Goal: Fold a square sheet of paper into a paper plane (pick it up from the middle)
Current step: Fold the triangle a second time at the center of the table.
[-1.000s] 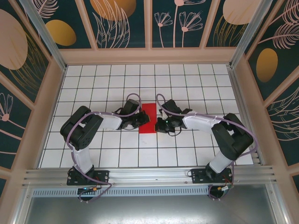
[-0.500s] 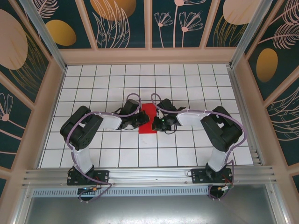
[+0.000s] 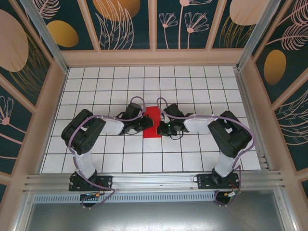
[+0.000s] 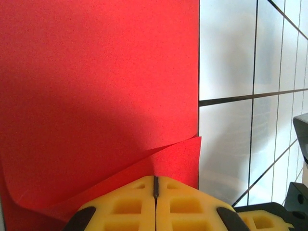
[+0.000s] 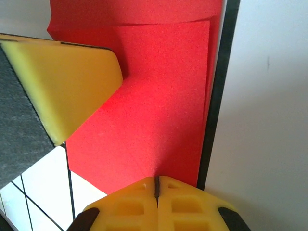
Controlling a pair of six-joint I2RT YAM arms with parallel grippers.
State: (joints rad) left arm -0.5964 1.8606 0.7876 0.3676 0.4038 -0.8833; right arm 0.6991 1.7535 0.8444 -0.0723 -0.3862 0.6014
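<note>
Moved since a second ago: right arm (image 3: pixel 231 137) has pulled its elbow in toward the middle, and its forearm has slid further left along the sheet's edge. Left arm (image 3: pixel 84 132) has barely shifted, and the red sheet is on the same tiles.
Left arm pose: elbow bent out to the left, forearm reaching right, low over the table (image 3: pixel 192 86).
Right arm pose: near mirror image, elbow out right, forearm reaching left and low.
Left gripper (image 3: pixel 143 123): at the sheet's left edge. Wrist view shows its yellow pads pressed together (image 4: pixel 155 181), tips at a lifted corner flap.
Right gripper (image 3: pixel 165 127): at the sheet's right edge, pads together (image 5: pixel 156 182), tips meeting the near paper edge.
Square sheet of paper (image 3: pixel 155 114): mid-table between both grippers, doubled into a narrow rectangle, upper layer curling.
Left finger pad (image 5: pixel 67 82): lies over the red paper in the right wrist view.
Unclear: whether either closed pair nips a layer.
</note>
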